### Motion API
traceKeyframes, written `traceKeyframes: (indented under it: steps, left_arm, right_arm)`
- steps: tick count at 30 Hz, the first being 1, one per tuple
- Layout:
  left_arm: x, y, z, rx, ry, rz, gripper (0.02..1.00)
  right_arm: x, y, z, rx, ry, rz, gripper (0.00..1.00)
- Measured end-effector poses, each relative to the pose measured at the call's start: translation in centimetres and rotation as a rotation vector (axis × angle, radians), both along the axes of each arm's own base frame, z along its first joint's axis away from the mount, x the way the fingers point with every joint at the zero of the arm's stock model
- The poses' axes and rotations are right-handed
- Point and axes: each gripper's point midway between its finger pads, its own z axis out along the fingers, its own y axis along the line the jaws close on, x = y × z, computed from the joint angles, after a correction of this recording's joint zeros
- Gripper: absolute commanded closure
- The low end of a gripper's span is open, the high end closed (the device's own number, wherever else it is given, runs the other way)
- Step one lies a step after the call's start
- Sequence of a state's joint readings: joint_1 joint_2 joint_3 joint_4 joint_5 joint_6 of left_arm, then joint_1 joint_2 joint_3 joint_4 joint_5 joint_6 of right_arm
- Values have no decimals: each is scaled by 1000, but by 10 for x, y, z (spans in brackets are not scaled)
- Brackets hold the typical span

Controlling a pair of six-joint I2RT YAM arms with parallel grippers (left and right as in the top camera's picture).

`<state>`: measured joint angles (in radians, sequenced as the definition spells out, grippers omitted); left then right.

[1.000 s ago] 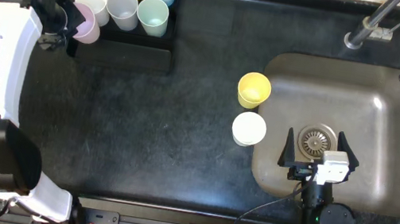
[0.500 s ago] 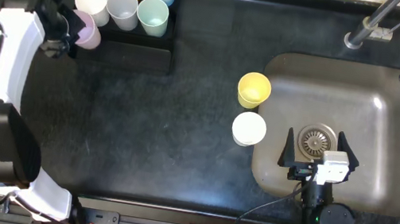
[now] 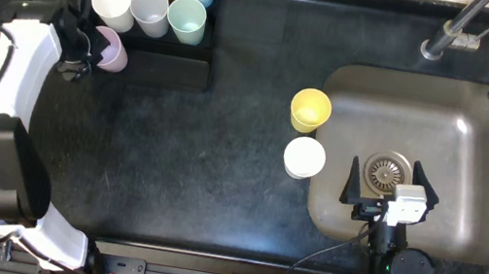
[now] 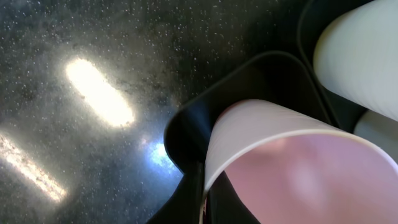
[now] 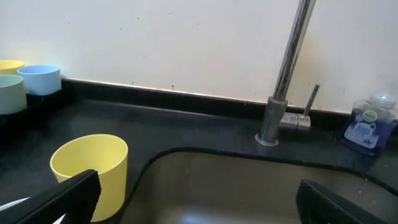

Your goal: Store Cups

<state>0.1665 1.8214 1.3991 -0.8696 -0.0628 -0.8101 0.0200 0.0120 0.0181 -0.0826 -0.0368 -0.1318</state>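
Left gripper [image 3: 85, 46] clenched on the pink cup [image 3: 112, 49], gripping its wall near the rim. The cup is tilted, mouth toward my wrist camera. In the last second I have carried it from beside the white racked cup [image 3: 111, 4] down to the rack [image 3: 176, 69]'s left end, and it now stands down in the front-left slot [image 4: 249, 78]. In the left wrist view the cup's base points into that dark opening and is down in the slot. My judgement: the cup is lowered, and what remains is to let go. Six cups already stand in the back two rows, unchanged. Right gripper [image 3: 385, 182] is spread wide above the sink [image 3: 482, 126] by the drain and has not stirred. The yellow cup [image 3: 310, 109] and white cup [image 3: 304, 157] sit where they were on the counter beside the sink, still to be collected.
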Motion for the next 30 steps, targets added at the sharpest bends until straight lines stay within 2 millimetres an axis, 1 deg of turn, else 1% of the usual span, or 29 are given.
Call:
traceKeyframes:
  steps: [2,3,4,6,7,17,19,21,22,24,25,28,29,30]
  left_arm:
    - [0,1,-1,5,2,1,980]
    - [0,1,-1,7,2,2,882]
    - [0,2,-1,9,2,5,667]
    - [0,2,-1,12,2,6,205]
    - [0,2,-1,12,2,6,23]
    - [1,1,0,13,-1,4,20]
    - [2,-5,6,11,-17,-11,20]
    - [5,-16,19,17,-50,-54,20]
    - [8,-28,29,21,-76,-103,23]
    - [19,-59,57,36,-150,-227,20]
    - [27,-80,74,49,-202,-307,20]
    - [52,-158,129,83,-391,-532,20]
    - [57,-188,145,88,-460,-603,20]
    - [58,-216,158,87,-518,-661,20]
  right_arm:
    - [0,0,0,0,0,0,7]
    - [0,0,0,0,-1,0,3]
    - [0,0,0,0,0,0,5]
    - [0,0,0,0,0,0,5]
    - [0,0,0,0,0,0,5]
    - [0,0,0,0,0,0,7]
    - [0,0,0,0,0,0,7]
    - [0,0,0,0,0,0,7]
    - [0,0,0,0,0,0,3]
    - [0,0,0,0,0,0,7]
    - [0,0,0,0,0,0,7]
    - [0,0,0,0,0,0,5]
    - [0,0,0,0,0,0,5]
    - [0,0,0,0,0,1,5]
